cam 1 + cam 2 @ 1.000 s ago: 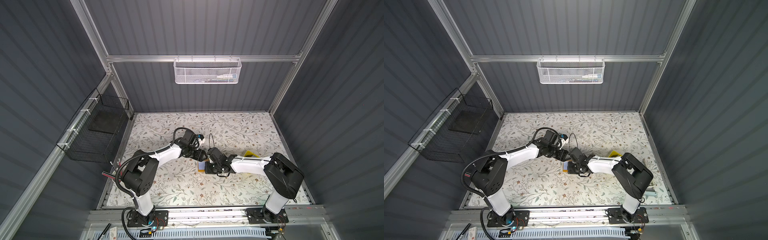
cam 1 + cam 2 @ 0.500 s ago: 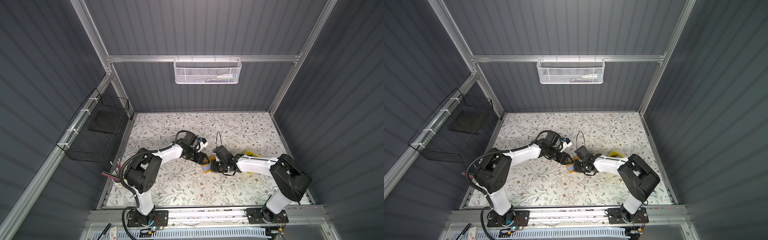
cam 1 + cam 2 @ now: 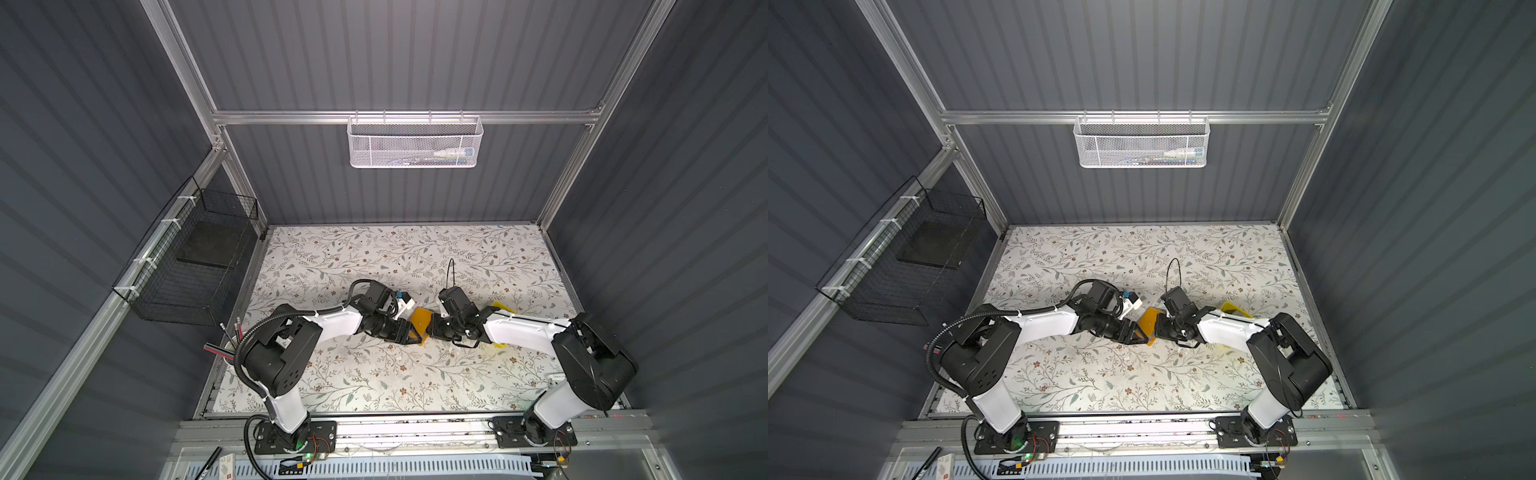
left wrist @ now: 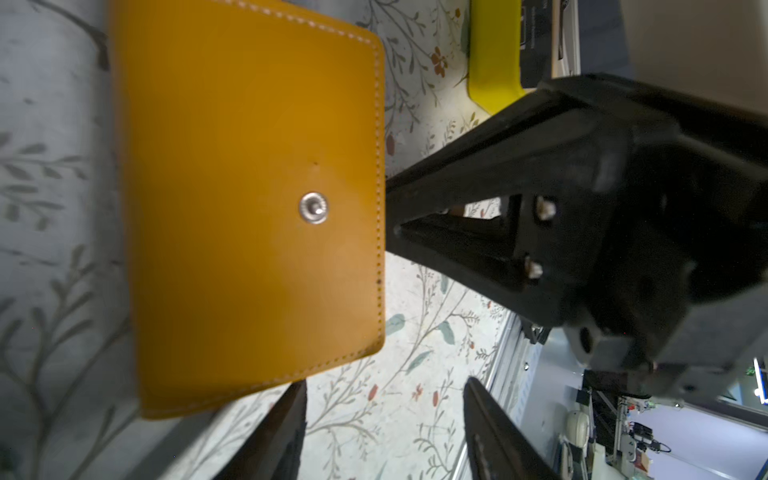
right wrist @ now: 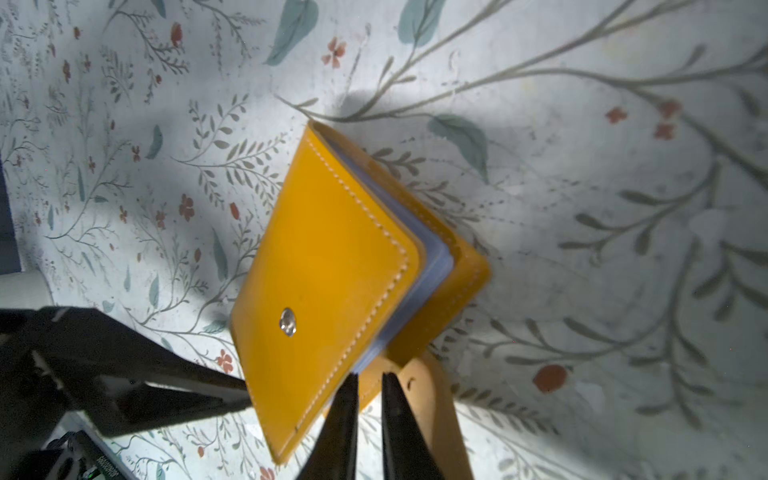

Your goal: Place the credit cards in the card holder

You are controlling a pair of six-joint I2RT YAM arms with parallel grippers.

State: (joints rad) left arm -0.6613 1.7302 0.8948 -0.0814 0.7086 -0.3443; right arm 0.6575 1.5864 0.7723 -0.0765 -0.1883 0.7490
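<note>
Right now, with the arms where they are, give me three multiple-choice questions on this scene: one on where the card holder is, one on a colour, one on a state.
1. Where is the card holder?
A. In the black wire basket
B. Between the left gripper and the right gripper
C. In the white mesh basket

2. What colour are its inner pages?
A. Red
B. Green
C. Bluish-grey

3. What state is its snap stud in?
A. Bare, with no strap fastened over it
B. Covered by the fastened strap
C. Missing

Answers:
1. B, since both top views show it between the two arm tips.
2. C, since the right wrist view shows bluish-grey page edges between the mustard covers.
3. A, since both wrist views show the metal stud uncovered on the cover.
</note>
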